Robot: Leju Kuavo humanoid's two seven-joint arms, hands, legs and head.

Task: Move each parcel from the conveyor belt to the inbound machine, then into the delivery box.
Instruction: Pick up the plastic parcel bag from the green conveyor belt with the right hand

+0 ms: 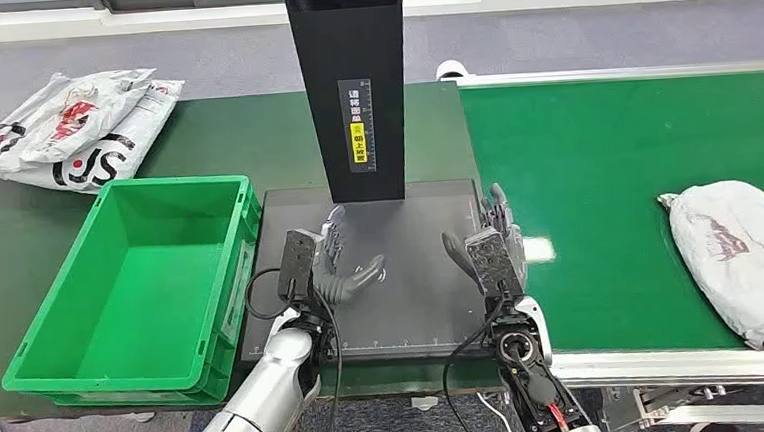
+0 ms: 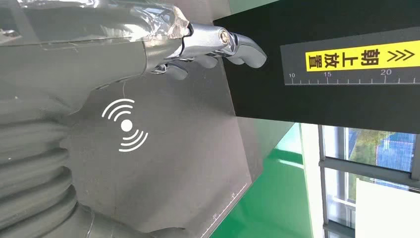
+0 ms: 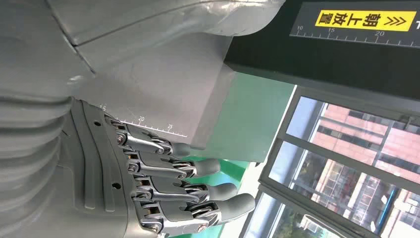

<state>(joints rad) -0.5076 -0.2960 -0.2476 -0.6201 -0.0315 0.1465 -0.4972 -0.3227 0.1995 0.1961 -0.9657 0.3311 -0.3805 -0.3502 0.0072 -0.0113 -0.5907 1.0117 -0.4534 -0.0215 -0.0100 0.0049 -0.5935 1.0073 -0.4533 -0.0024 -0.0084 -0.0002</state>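
Hovering over scanner pad (image 1: pixel 402 275), we had left robot hand (image 1: pixel 326 264) and right robot hand (image 1: pixel 490 249) spread, empty. Parcel (image 1: pixel 741 254) lay on belt (image 1: pixel 595 163), well right. We judged it soft, light, slippery; grip mid-bulge.

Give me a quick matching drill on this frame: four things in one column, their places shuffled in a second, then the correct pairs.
Things:
1. grey parcel
2. green crate
3. pile of white parcels
4. left hand

Places:
A. far left corner of the table
B. over the dark scanner plate, holding nothing
C. on the green conveyor belt, to the right
D. left of the scanner plate, nothing inside

Pairs: 1-C, 2-D, 3-A, 4-B
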